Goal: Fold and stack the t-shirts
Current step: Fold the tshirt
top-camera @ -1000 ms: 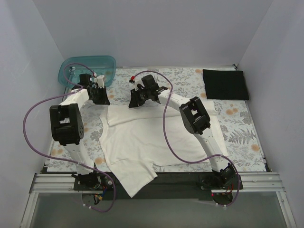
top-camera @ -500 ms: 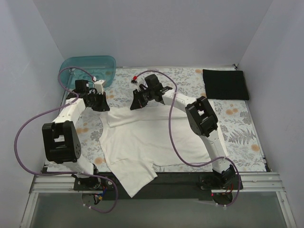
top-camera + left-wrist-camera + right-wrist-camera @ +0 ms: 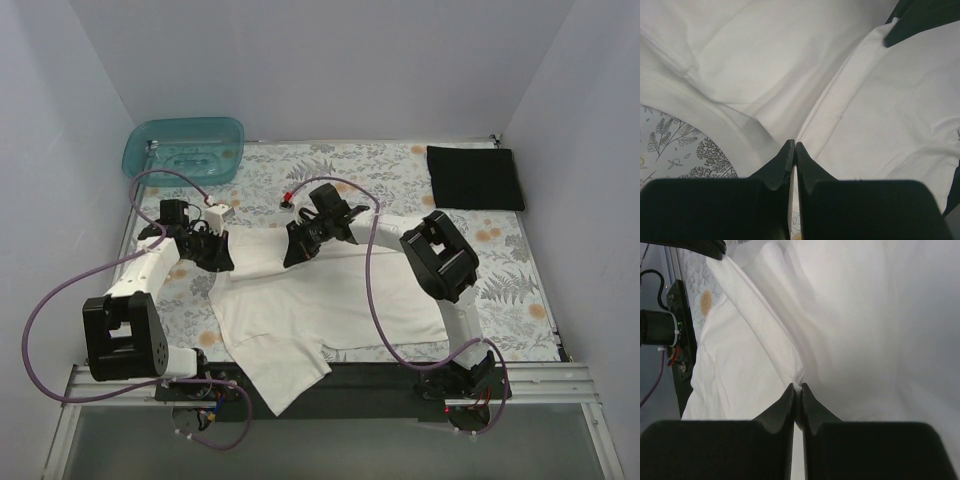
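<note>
Centrally, the cream-white t-shirt (image 3: 330,300) lies creased, its top edge doubled over. The left gripper (image 3: 212,252) and right gripper (image 3: 297,250) each pinch that fold. The black t-shirt (image 3: 475,178) sits folded flat at upper right.

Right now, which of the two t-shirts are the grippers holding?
The cream-white t-shirt spread across the middle: the left gripper and the right gripper both pinch its folded edge. The black t-shirt lies folded at the far right corner, untouched.
</note>
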Controlling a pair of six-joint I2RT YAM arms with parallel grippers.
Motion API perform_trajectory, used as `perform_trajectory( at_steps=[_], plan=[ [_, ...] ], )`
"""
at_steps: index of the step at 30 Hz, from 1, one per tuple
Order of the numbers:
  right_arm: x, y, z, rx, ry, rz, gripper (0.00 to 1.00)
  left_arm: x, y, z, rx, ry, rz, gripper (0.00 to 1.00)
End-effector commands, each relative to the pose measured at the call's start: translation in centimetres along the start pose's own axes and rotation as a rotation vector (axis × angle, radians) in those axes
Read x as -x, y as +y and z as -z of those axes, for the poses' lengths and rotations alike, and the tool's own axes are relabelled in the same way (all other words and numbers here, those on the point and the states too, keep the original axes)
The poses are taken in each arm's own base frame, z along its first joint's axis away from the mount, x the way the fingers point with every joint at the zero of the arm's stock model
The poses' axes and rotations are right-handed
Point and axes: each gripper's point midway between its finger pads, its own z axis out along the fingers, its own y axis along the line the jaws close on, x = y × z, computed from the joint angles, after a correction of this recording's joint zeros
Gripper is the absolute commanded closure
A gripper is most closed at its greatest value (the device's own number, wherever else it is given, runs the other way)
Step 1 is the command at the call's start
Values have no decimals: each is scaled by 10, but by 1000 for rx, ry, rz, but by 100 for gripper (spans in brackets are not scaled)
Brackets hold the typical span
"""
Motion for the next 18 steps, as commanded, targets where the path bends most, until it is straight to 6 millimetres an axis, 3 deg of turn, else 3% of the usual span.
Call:
perform_trajectory(
  at_steps=[1, 9, 10, 11, 12, 13, 14, 18],
  plan=[
    [4, 17, 4, 29, -15, 68, 89, -9, -13, 7, -39, -5, -73, 100],
    [-18, 18, 6, 24, 19, 63, 86, -33, -23, 6, -92, 56, -103, 99],
    [-20, 18, 6, 24, 23, 61, 83, -37, -23, 6, -92, 68, -108, 94],
    [-22, 20, 6, 27, 26, 67, 71, -40, -22, 5, -89, 79, -105, 87],
    [-21, 22, 7, 29, 24, 72, 66, -41, -21, 5, -86, 86, -105, 77],
    [-20, 23, 8, 32, 22, 72, 63, -43, -22, 5, -93, 98, -104, 74],
    [-18, 27, 10, 39, 18, 87, 57, -43, -24, 6, -101, 97, -96, 73],
    [5, 41, 32, 19, -15, 156, 53, -11, -26, 11, -110, 23, -50, 71]
  ],
)
